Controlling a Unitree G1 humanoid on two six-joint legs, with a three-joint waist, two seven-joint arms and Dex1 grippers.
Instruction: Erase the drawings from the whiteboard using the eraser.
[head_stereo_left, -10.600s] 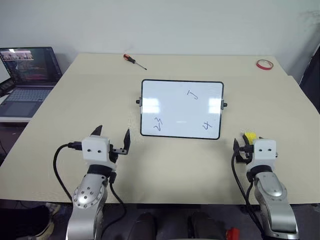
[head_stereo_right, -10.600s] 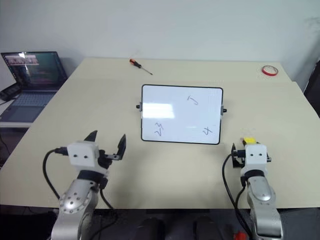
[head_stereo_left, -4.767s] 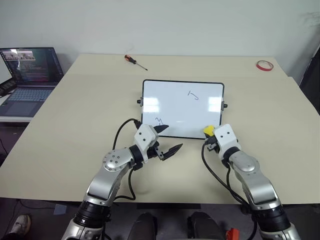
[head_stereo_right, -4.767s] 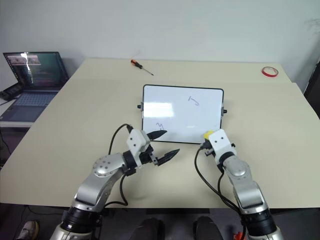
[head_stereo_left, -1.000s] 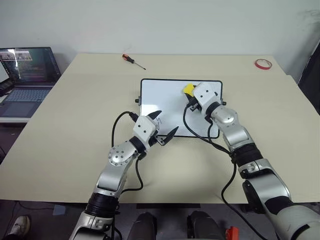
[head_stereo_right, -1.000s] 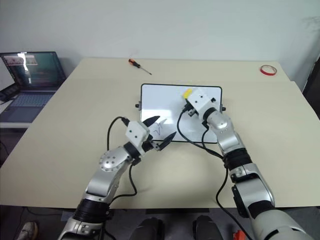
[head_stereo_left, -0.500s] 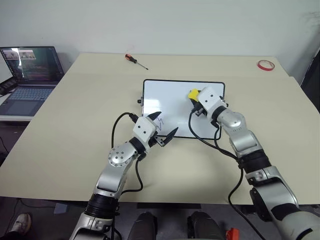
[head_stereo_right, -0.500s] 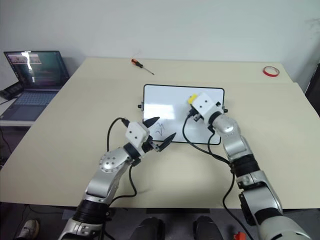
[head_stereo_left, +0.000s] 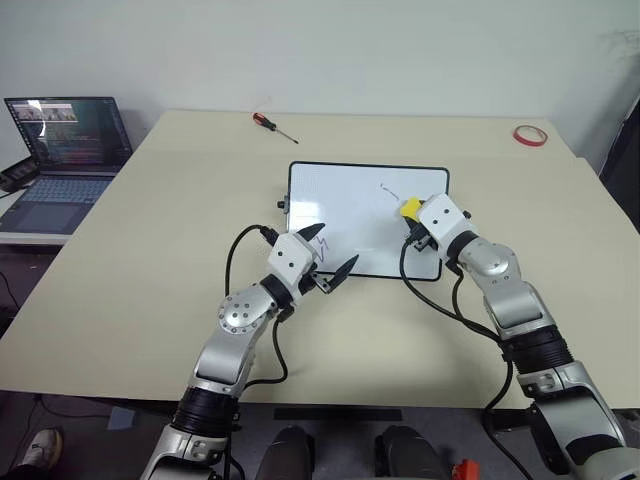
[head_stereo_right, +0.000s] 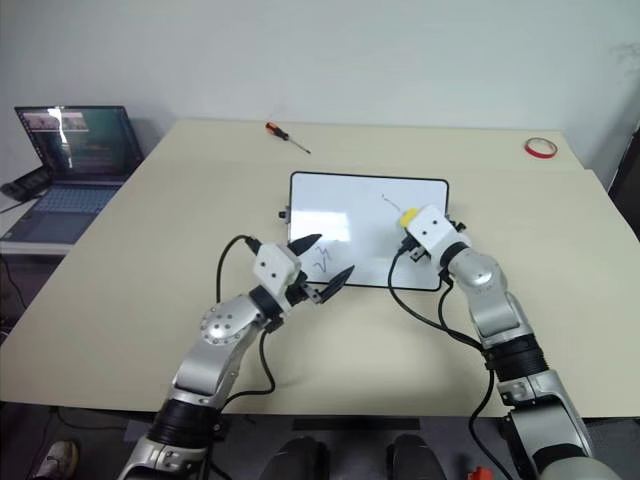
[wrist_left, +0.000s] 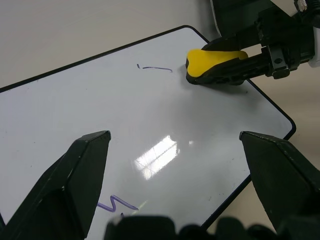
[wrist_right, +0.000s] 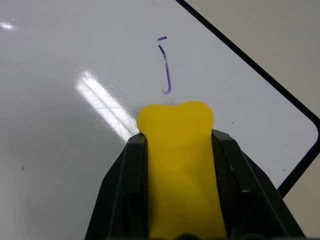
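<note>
Whiteboard (head_stereo_left: 340, 200): marks partly readable. R end effector (wrist_right: 175, 150) clamps eraser (wrist_right: 177, 165); L end effector (head_stereo_left: 330, 255) apart.

Yellow eraser (head_stereo_right: 408, 217) over whiteboard (head_stereo_right: 340, 205), right side

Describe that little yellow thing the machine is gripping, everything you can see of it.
The eraser is a small bright yellow block, smooth and soft-looking, with a notched, bone-like front end. The right gripper is shut on it, one black finger pressed to each side. It lies nearly flat over the whiteboard, near the board's right edge, its tip just short of a thin dark marker stroke. Whether it presses on the board cannot be told.
</note>
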